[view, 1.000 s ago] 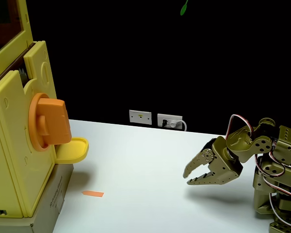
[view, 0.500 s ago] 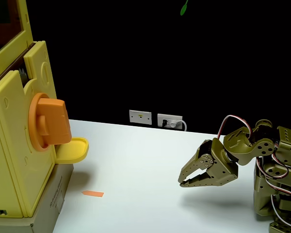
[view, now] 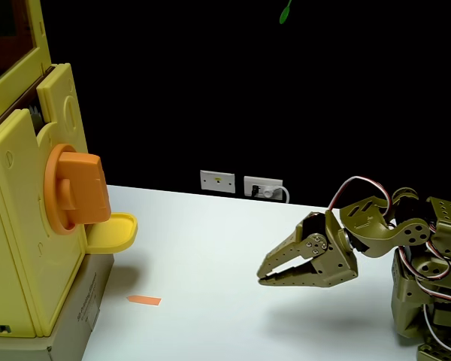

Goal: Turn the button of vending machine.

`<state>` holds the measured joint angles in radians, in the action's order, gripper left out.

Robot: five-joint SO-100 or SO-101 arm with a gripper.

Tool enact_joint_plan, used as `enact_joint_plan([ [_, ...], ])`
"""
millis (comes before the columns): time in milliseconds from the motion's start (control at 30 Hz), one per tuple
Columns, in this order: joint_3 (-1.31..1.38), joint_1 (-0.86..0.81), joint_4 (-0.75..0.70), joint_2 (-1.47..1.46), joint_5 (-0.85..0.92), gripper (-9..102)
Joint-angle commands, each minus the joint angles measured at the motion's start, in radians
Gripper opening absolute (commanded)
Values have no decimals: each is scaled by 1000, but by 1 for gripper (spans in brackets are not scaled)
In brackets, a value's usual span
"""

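The pale-yellow vending machine (view: 15, 226) stands at the left edge of the fixed view on a grey base. Its orange button (view: 77, 188), a round disc with a thick flat bar, sticks out of the side that faces right. My olive-green gripper (view: 261, 272) hangs low over the white table at the right, fingertips pointing left toward the machine. Its fingers are slightly apart and hold nothing. A wide stretch of bare table separates it from the button.
A small yellow rounded tray (view: 111, 232) juts out just below the button. A small orange strip (view: 143, 300) lies on the table near the machine's base. Two wall sockets (view: 242, 184) sit at the table's far edge. The arm's base (view: 428, 308) stands at the right edge.
My gripper has moved left toward the machine and slightly down, as the arm stretches out. The button and machine have not moved.
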<state>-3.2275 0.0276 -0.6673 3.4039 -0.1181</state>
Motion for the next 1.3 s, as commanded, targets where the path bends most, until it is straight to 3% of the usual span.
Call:
enact_joint_plan([
  [0,-98,21,44,-37,-5,0],
  [267,249,2,-89,-261,201,0],
  [500,469,-2,9,-350,364,0],
  [767,509,26,268,-394,657,0],
  [1033,431,38,456,-460,1097,0],
  [1267,290,-29,862,-551,1299,-1],
])
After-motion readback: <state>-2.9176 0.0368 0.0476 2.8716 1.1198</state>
